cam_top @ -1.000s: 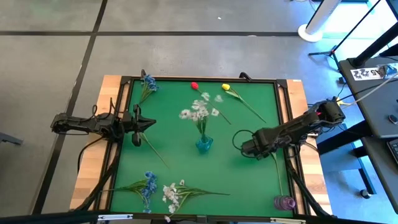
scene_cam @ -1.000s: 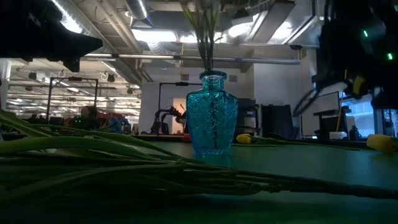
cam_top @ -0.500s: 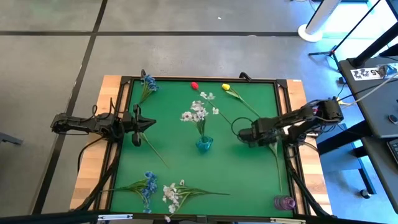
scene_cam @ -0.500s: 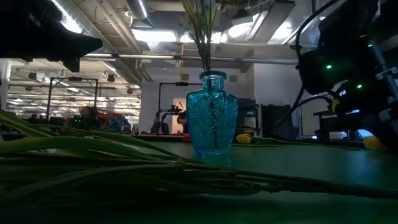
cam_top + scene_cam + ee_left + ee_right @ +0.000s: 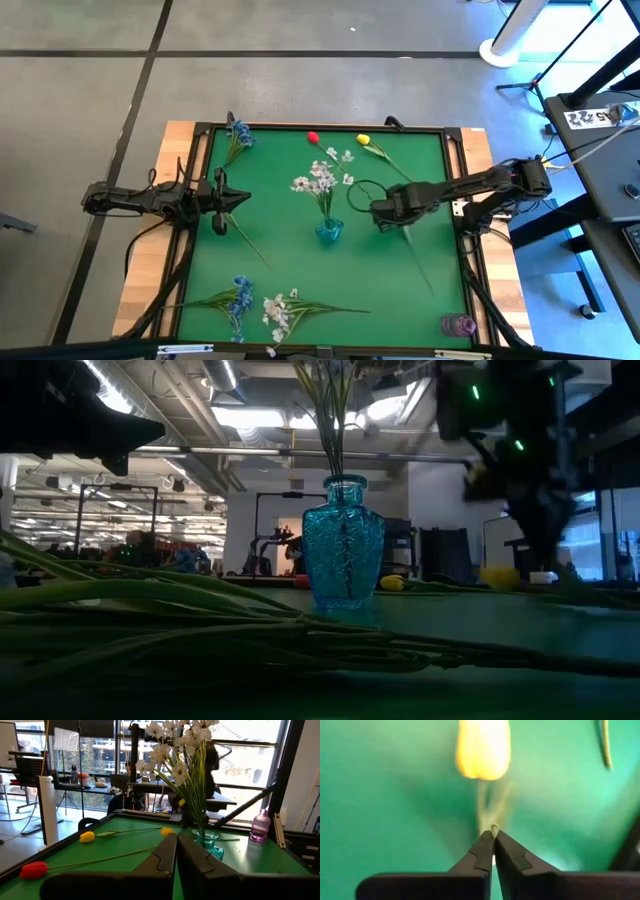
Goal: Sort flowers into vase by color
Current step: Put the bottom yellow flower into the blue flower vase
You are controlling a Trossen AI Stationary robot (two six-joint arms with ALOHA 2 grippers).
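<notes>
A blue glass vase [image 5: 328, 231] holding white sprigs [image 5: 320, 180] stands mid-table. My right gripper [image 5: 383, 211] hovers just right of it, shut on a yellow flower [image 5: 483, 750] whose long stem [image 5: 420, 265] trails toward the near right. In the low view the yellow bud [image 5: 500, 575] shows under that gripper [image 5: 535, 510]. My left gripper [image 5: 243, 198] waits shut at the table's left side, touching nothing. A red bud [image 5: 313, 137] and a second yellow flower [image 5: 364, 141] lie along the far edge. My right gripper pinches the thin green stem [image 5: 493, 828] between its two fingertips, a short way below the yellow bud. The fingers come from above, pointing down at the mat. The bud sticks out ahead of the fingers, low over the mat, and the rest of the stem trails behind toward the near right.
A blue flower [image 5: 238, 132] lies at the far left corner. Another blue one [image 5: 238, 295] and a white sprig [image 5: 275, 312] lie near the front left. A purple vase [image 5: 458, 325] stands at the near right corner. A raised black frame [image 5: 330, 128] rims the green mat.
My right gripper has moved toward the table's left edge and a little toward the far edge, closing in on the blue vase. The yellow flower has come with it, bud end leading, and its stem has swung round and followed.
</notes>
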